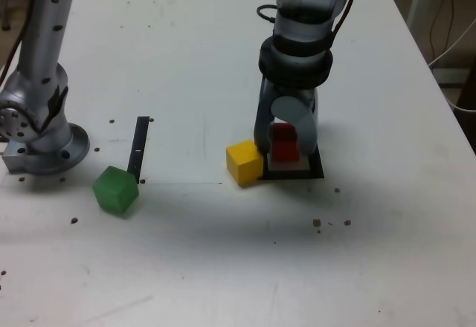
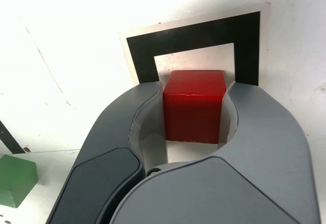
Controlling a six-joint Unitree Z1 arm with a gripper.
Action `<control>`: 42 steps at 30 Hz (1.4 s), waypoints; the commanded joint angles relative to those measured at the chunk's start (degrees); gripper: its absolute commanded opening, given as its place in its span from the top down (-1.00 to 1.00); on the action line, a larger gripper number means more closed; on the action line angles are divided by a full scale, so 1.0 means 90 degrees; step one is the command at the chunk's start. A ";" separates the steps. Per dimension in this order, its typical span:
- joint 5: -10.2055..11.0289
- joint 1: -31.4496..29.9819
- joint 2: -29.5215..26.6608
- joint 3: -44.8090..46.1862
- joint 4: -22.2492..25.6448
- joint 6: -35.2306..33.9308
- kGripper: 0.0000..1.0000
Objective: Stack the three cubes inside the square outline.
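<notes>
My gripper [image 2: 194, 89] is shut on the red cube [image 2: 193, 104], its grey jaws pressing the cube's two sides. The cube sits over the white centre of the square outline [image 2: 196, 33]; whether it rests on the surface I cannot tell. In the exterior view the red cube [image 1: 282, 141] shows between the jaws above the square outline [image 1: 316, 171]. The yellow cube [image 1: 244, 161] stands right beside the outline on the exterior view's left. Farther toward the exterior view's left lies the green cube [image 1: 116, 190], tilted; the green cube [image 2: 15, 179] also shows at the wrist view's edge.
A narrow black strip [image 1: 137, 147] lies on the white table [image 1: 223, 267] near the green cube. The arm's grey base [image 1: 41, 130] stands at the exterior view's left edge. Cables hang past the table's right edge.
</notes>
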 commanded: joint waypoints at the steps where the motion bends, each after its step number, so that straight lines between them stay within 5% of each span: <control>1: -0.0018 -0.0033 0.0005 0.0018 0.0001 -0.0036 0.78; 18: 0.0005 -0.0045 0.0056 0.0066 -0.0052 -0.0094 -0.93; 27: 0.0019 -0.0047 -0.0024 0.0094 -0.0055 -0.0111 -0.99; 42: 0.0066 -0.0400 -0.1174 0.0208 0.0510 -0.0114 -1.00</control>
